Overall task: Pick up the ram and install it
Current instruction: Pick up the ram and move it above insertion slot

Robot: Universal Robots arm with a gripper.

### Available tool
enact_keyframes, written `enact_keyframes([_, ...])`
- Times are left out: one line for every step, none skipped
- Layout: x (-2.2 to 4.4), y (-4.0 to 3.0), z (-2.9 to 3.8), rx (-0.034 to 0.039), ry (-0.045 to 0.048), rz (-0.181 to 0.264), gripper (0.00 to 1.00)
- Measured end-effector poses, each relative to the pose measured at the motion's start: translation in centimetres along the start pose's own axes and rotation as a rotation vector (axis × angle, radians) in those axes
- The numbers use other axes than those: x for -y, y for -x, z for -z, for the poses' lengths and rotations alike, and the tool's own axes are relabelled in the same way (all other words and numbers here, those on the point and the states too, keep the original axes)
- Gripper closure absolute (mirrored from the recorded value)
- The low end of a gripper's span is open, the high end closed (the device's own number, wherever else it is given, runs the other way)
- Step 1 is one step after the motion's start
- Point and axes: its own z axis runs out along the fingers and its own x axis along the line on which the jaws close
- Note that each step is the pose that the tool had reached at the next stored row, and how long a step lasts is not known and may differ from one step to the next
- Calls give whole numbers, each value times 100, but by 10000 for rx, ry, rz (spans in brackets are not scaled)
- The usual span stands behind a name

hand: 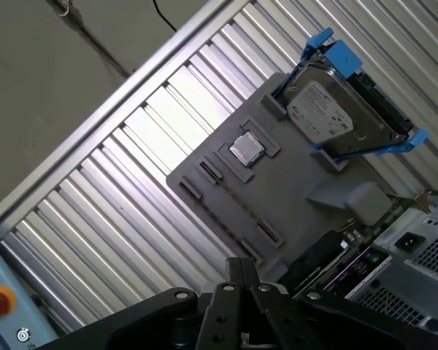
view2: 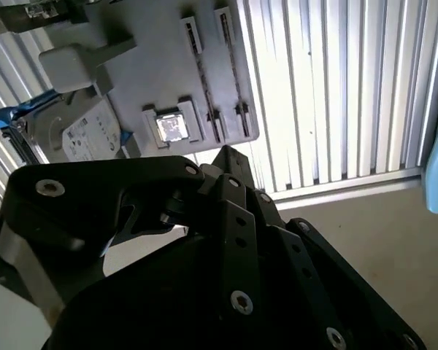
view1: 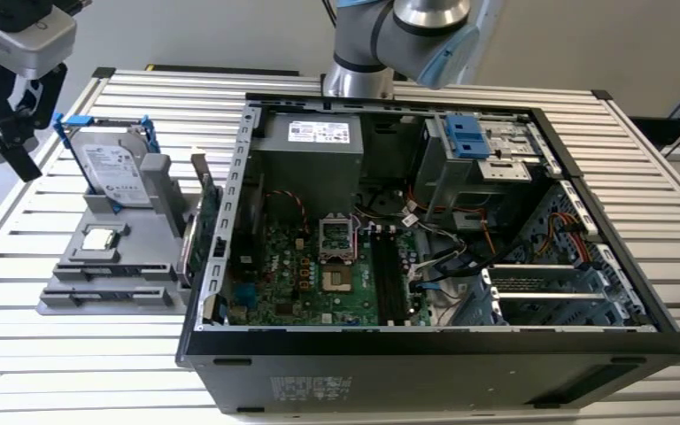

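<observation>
Though its jaws stand apart, the pincer (view1: 1, 159) grips nothing.

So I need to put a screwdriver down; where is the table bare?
Bare slats lie in front of the gray holder, toward the table's near edge, and behind it by the far edge. More show on the exterior view's right of the computer case. The gap between holder and case is crowded: the ram stands there.
</observation>
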Motion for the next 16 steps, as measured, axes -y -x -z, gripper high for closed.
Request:
enact_keyframes([0, 0, 0, -3, 1, 61, 100])
enact_keyframes([0, 0, 0, -6, 2, 130, 100])
enact_keyframes([0, 0, 0, -11, 3, 215, 100])
enact_keyframes([0, 0, 0, -15, 4, 309, 100])
enact_keyframes([0, 0, 0, -21, 5, 421, 100])
enact_keyframes([0, 0, 0, -27, 6, 549, 100])
enact_keyframes([0, 0, 0, -32, 8, 665, 100])
enact_keyframes([0, 0, 0, -39, 9, 781, 100])
enact_keyframes([0, 0, 0, -44, 11, 886, 100])
enact_keyframes([0, 0, 0, -49, 12, 989, 100])
enact_keyframes([0, 0, 0, -54, 13, 1107, 100])
enact_keyframes([0, 0, 0, -60, 15, 1226, 100])
enact_keyframes([0, 0, 0, -66, 16, 1349, 100])
enact_keyframes([0, 0, 0, -72, 17, 1462, 100])
enact_keyframes([0, 0, 0, -77, 18, 1578, 100])
enact_keyframes([0, 0, 0, -82, 20, 1684, 100])
